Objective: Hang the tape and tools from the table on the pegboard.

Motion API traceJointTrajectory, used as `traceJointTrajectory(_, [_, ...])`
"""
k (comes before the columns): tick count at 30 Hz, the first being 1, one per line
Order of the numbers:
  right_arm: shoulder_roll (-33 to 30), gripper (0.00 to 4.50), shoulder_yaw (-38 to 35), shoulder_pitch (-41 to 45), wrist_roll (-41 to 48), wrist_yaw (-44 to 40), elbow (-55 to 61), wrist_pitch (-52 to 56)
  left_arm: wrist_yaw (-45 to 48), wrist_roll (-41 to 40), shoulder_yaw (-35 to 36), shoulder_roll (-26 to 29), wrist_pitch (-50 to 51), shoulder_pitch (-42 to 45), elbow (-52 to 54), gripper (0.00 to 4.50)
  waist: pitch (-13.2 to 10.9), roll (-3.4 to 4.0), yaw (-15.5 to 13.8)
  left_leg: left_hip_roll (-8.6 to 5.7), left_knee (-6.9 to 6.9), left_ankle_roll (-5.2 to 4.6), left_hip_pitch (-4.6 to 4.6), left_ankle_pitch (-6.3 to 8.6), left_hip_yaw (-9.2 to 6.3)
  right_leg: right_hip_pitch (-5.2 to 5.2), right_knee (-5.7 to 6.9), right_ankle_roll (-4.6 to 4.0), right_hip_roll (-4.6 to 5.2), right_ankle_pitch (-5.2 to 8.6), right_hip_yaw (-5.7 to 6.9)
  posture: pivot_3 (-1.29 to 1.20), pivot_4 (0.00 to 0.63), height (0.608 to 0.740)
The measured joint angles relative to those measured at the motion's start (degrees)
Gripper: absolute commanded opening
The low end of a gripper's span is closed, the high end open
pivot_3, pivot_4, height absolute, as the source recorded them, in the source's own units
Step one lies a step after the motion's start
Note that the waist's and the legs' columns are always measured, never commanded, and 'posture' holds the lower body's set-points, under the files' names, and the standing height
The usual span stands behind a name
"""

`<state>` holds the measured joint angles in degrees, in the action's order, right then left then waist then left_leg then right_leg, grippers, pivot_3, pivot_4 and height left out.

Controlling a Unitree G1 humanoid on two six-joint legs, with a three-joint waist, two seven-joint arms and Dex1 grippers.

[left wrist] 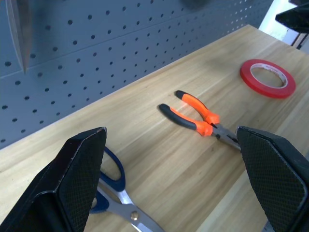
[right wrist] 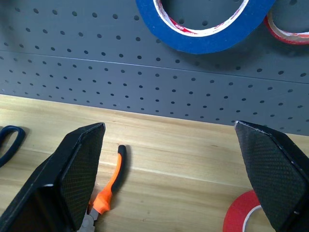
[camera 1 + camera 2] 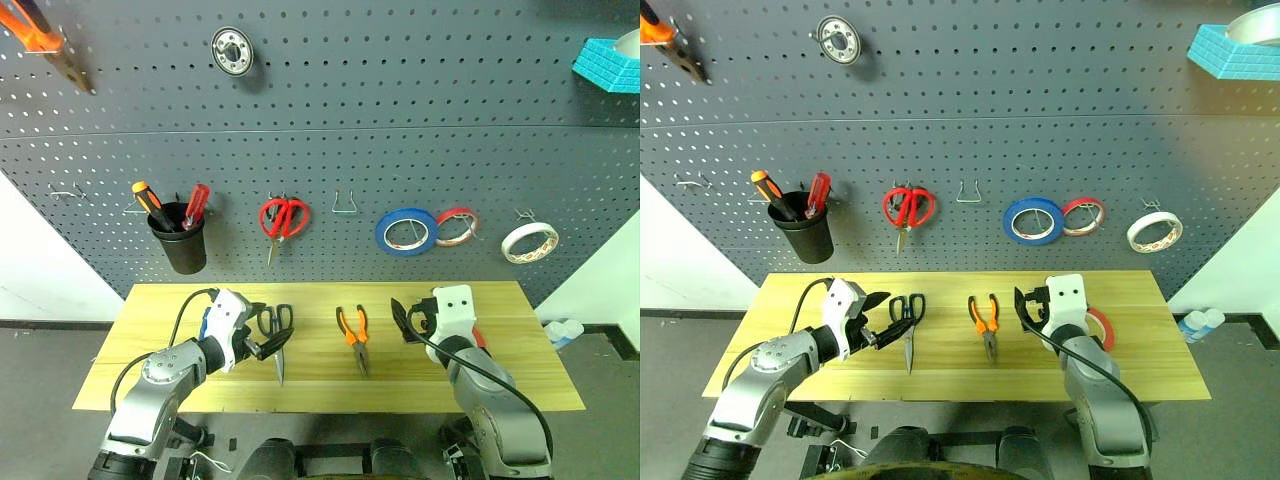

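hovering over the table with fingers spread, empty, are the left gripper and right gripper; pliers lie between them, dark-handled scissors at the left gripper's 3 o'clock, red tape at the right gripper's 3 o'clock.

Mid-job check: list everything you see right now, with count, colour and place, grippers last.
pliers: one, orange and black, table centre
dark-handled scissors: one, table, left of pliers
red tape: one, flat on table, right side
table: one, light yellow wood
pegboard: one, dark grey, behind table
red scissors: one, hung
blue tape: one, hung
red-edged tape: one, hung beside blue
white tape: one, hung, right
black cup: one, holds two screwdrivers
left gripper: open, empty
right gripper: open, empty
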<state>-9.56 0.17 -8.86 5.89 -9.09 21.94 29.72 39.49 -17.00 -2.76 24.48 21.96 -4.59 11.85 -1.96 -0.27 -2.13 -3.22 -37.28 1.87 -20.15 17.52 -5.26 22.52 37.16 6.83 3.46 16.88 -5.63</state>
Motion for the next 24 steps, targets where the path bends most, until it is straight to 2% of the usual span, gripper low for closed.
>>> traceJointTrajectory(24, [0.06, 4.5, 0.0, 0.42, -0.02, 1.14, -0.91, -0.07, 0.51, 0.07, -0.07, -0.26, -0.39, 1.46, -2.2, 4.47, 0.0, 0.0, 0.0, 0.0, -0.01, 0.0, 0.02, 0.0, 0.0, -0.02, 0.01, 0.0, 0.0, 0.0, 0.0, 0.04, 0.0, 0.724])
